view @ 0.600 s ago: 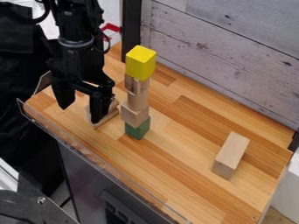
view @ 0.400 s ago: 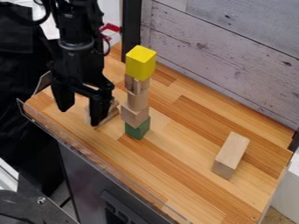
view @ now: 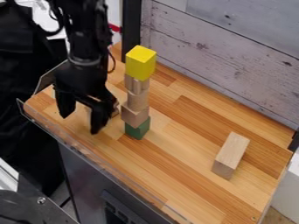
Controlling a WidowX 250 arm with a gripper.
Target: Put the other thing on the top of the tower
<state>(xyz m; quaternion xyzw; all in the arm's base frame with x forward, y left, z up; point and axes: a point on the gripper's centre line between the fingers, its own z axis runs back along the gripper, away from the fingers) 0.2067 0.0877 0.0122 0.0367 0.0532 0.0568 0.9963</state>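
Where the arm (view: 86, 41) ends, gripper (view: 80, 124) pointing down, fingers (view: 100, 119) apart

Looks like a robotics lab or test corner: a black robot arm (view: 88, 48) hangs over a wood-strip worktop (view: 181, 153) w/ a clear edge strip (view: 88, 152), next to a block tower (view: 137, 100). Worktop sits on a dark unit (view: 88, 175) w/ a black panel (view: 119, 215), kitchen-like, but the pale plank wall (view: 227, 57), black post (view: 132, 22), black cloth (view: 20, 74) at left & bolted metal part (view: 35, 212) at lower L read as a rig, approx. a mock-up vs. a home.
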